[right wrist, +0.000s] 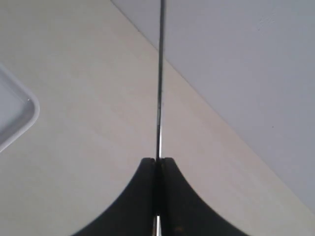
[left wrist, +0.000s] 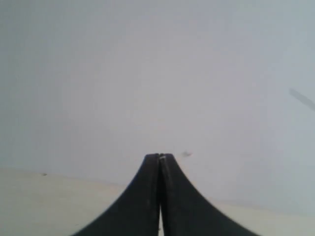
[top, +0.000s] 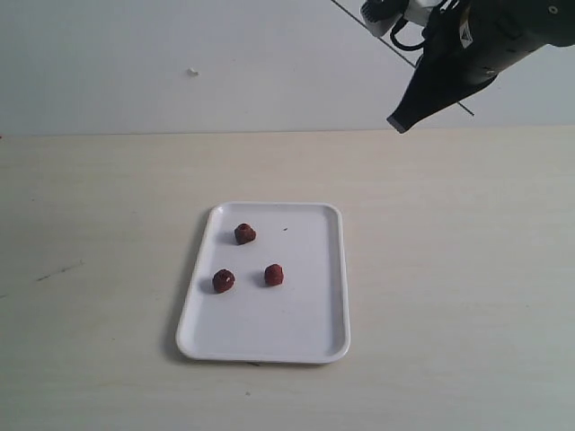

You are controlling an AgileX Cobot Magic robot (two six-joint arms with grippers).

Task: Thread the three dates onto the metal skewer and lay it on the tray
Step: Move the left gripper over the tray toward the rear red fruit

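Pale table [top: 449, 269]: three dates [top: 274, 275] on tray [top: 305, 334]; right tool [right wrist: 157, 160] pinches skewer [right wrist: 159, 73] (left tool [left wrist: 159, 156] closed).

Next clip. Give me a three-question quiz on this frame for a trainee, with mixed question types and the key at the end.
1. True or false: all three dates lie on the tray.
2. What are the right fingers closed on? A) a date B) the metal skewer C) nothing
3. How many dates are threaded on the skewer at this moment?
Key: 1 true; 2 B; 3 zero.
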